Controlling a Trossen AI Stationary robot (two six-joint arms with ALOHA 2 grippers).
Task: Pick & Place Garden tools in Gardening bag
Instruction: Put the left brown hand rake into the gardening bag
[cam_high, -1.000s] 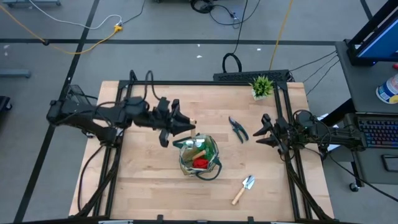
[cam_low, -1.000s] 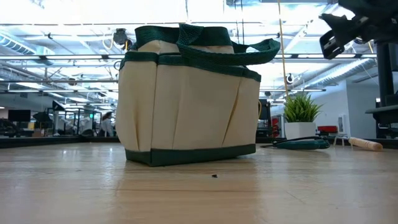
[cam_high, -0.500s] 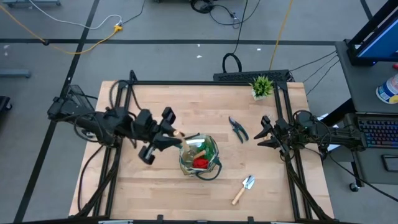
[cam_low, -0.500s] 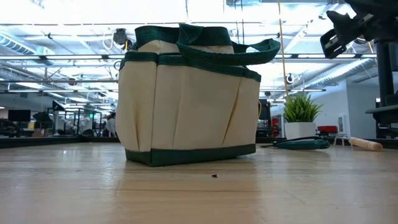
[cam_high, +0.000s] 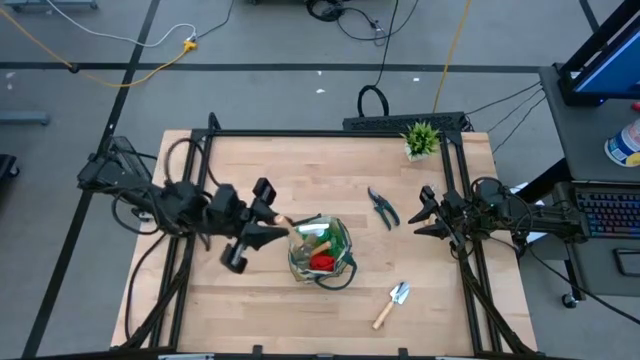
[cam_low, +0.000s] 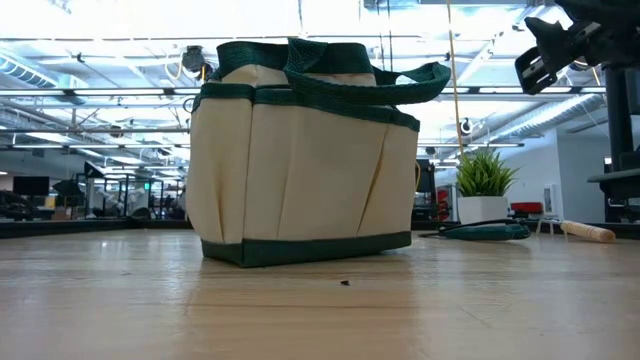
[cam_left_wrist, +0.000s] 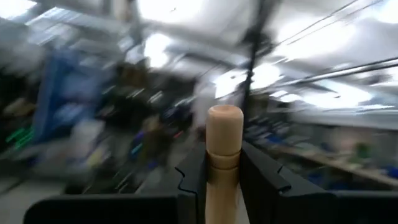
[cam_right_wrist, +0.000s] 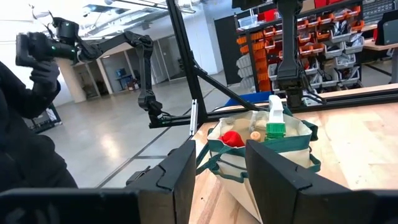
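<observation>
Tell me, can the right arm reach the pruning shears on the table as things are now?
Probably yes. The pruning shears lie bare on the table, and nothing stands between them and the right gripper, which hovers open beside them. The gardening bag sits off to the side.

A robotics lab: orange parts bins (cam_right_wrist: 314, 37), ceiling strip lights (cam_low: 110, 45), floor cables (cam_high: 120, 60)

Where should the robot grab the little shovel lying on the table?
Probably the trowel's wooden handle, coming straight down from above. It lies flat on the table with bare space around it, and the handle is a straight round stick, easier for two fingers than the metal blade.
</observation>
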